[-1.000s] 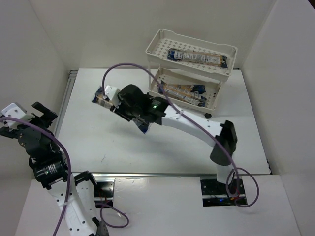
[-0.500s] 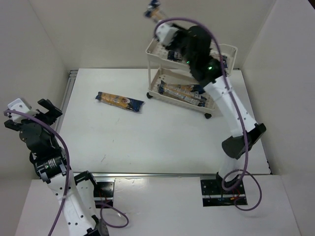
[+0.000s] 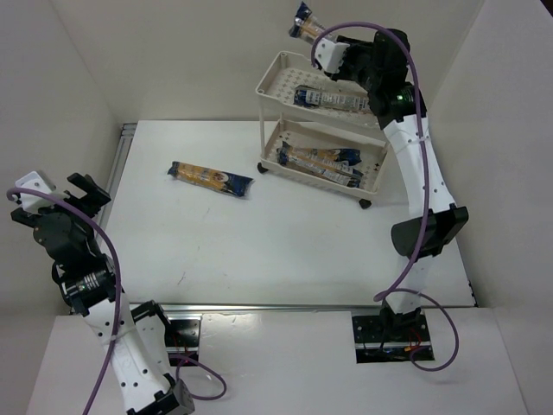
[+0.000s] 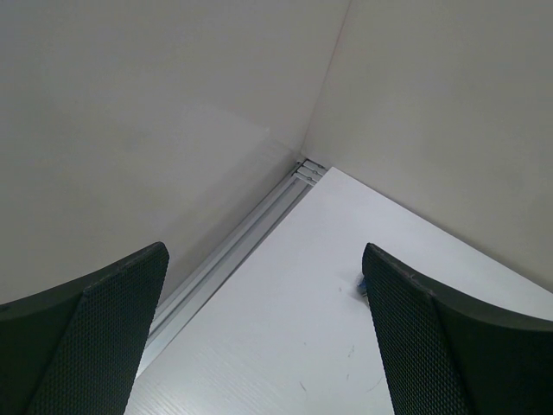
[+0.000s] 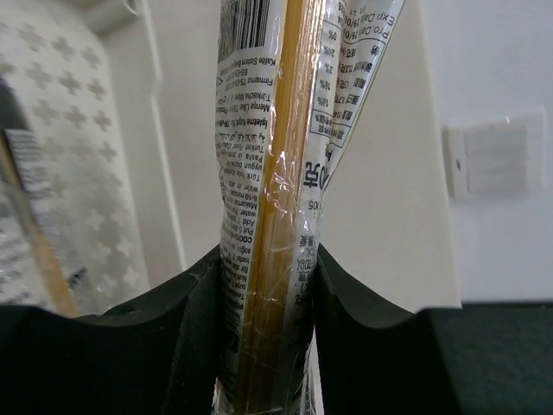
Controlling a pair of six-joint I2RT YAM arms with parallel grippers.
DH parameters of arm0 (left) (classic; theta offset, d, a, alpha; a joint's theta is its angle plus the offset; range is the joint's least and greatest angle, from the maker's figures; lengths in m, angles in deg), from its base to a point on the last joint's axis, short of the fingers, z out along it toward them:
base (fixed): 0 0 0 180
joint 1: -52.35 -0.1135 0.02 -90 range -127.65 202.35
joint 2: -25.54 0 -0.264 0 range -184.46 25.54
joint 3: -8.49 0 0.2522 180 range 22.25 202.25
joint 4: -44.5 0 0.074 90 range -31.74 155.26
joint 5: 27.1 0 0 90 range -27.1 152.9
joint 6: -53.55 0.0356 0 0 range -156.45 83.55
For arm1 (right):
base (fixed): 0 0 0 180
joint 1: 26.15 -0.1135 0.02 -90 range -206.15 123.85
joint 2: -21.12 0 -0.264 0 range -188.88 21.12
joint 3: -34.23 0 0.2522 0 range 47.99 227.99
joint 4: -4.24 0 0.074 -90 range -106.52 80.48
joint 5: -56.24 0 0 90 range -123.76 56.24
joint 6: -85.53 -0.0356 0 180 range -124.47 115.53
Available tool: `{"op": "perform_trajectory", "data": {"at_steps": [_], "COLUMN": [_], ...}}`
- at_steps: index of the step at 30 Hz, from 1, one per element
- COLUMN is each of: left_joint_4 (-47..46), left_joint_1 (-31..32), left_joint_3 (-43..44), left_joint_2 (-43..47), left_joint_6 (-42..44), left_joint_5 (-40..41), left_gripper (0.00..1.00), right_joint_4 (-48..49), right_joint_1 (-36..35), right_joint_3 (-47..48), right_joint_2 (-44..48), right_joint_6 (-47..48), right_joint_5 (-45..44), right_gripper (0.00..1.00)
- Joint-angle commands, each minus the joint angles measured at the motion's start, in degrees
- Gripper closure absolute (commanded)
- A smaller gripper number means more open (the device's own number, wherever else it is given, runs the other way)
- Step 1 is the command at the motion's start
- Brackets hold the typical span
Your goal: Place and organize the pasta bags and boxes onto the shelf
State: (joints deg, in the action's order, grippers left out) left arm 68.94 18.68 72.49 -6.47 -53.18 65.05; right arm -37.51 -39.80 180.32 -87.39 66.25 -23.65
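Note:
My right gripper (image 3: 333,54) is shut on a spaghetti packet (image 3: 304,22), held high above the back of the cream shelf (image 3: 270,79); in the right wrist view the packet (image 5: 276,173) stands clamped between both fingers (image 5: 186,346). One packet (image 3: 346,101) lies on the shelf's top tray, and packets (image 3: 321,162) lie on the lower tray. Another packet (image 3: 210,179) lies on the table left of the shelf. My left gripper (image 3: 54,197) is open and empty at the far left; its wrist view shows its fingers (image 4: 432,346) wide apart over bare table.
White walls enclose the table on three sides. A metal rail (image 3: 117,173) runs along the table's left edge, also seen in the left wrist view (image 4: 233,251). The right arm's purple cable (image 3: 419,130) hangs beside the shelf.
The right gripper lifted a packet from the table's left-middle and carried it up above the shelf, then shifted right. A second packet stays on the table. The left arm barely moved.

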Motion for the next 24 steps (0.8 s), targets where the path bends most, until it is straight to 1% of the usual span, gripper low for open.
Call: {"op": "perform_trajectory", "data": {"at_steps": [1,4,7,8,9,10,11,13,14,16,18,20,21,22,23,24], "left_joint_4": [-2.9,-2.9,-2.9,-2.9,-2.9,-2.9,-2.9,-2.9,-2.9,-2.9,-2.9,-3.6,-4.3,-5.4,-5.4,-5.4], "left_joint_1": [-0.5,-0.5,-0.5,-0.5,-0.5,-0.5,-0.5,-0.5,-0.5,-0.5,-0.5,-0.5,-0.5,-0.5,0.0,0.7], "left_joint_3": [0.4,0.9,0.4,0.4,0.4,0.4,-0.1,-0.1,-0.1,-0.1,-0.7,-1.2,-1.7,-1.7,-1.7,-0.9], "left_joint_2": [0.5,0.5,0.5,0.5,0.5,0.5,0.5,0.5,0.5,0.5,0.5,-0.2,-0.8,-1.6,-4.5,-6.8], "left_joint_6": [-0.1,-0.1,-0.1,-0.1,-0.1,-0.1,-0.1,-0.1,-0.1,-0.1,-0.1,0.6,1.3,2.4,4.0,8.1], "left_joint_5": [-0.6,-0.6,-0.6,-0.6,-0.6,-0.6,-0.6,-0.6,-0.6,-0.6,-1.2,-4.0,-5.8,-8.3,-10.9,-14.9], "left_gripper": [0.0,0.0,0.0,0.0,0.0,0.0,0.0,0.0,0.0,0.0,0.0,0.0,0.0,0.0,0.0,0.0], "right_joint_4": [8.7,7.4,9.6,10.4,11.4,13.8,14.5,13.8,13.2,14.7,17.4,19.2,19.2,19.8,19.8,21.2], "right_joint_1": [-0.5,-0.5,-0.5,-0.5,-0.5,-0.5,-0.5,-0.5,-0.5,-0.5,-0.5,-0.5,-1.1,-1.1,-1.8,-1.8], "right_joint_3": [-1.0,-4.4,-9.2,-10.1,-11.6,-12.4,-12.4,-10.9,-10.2,-10.9,-13.9,-17.1,-17.8,-18.3,-19.2,-19.7], "right_joint_2": [3.9,5.1,5.9,5.9,5.9,5.9,5.3,4.7,4.2,5.5,7.3,10.2,11.2,12.9,13.7,14.5], "right_joint_6": [3.4,3.4,3.4,3.4,3.4,3.4,3.4,3.4,3.4,2.6,2.6,3.3,3.3,2.2,1.4,0.6], "right_joint_5": [5.6,6.2,4.1,2.8,2.2,2.2,1.5,1.5,1.5,2.4,3.5,4.0,4.0,4.7,4.7,4.7], "right_gripper": [1.0,1.0,1.0,0.97,0.88,0.59,0.53,0.48,0.31,0.21,0.08,0.04,0.01,0.01,0.01,0.01]}}
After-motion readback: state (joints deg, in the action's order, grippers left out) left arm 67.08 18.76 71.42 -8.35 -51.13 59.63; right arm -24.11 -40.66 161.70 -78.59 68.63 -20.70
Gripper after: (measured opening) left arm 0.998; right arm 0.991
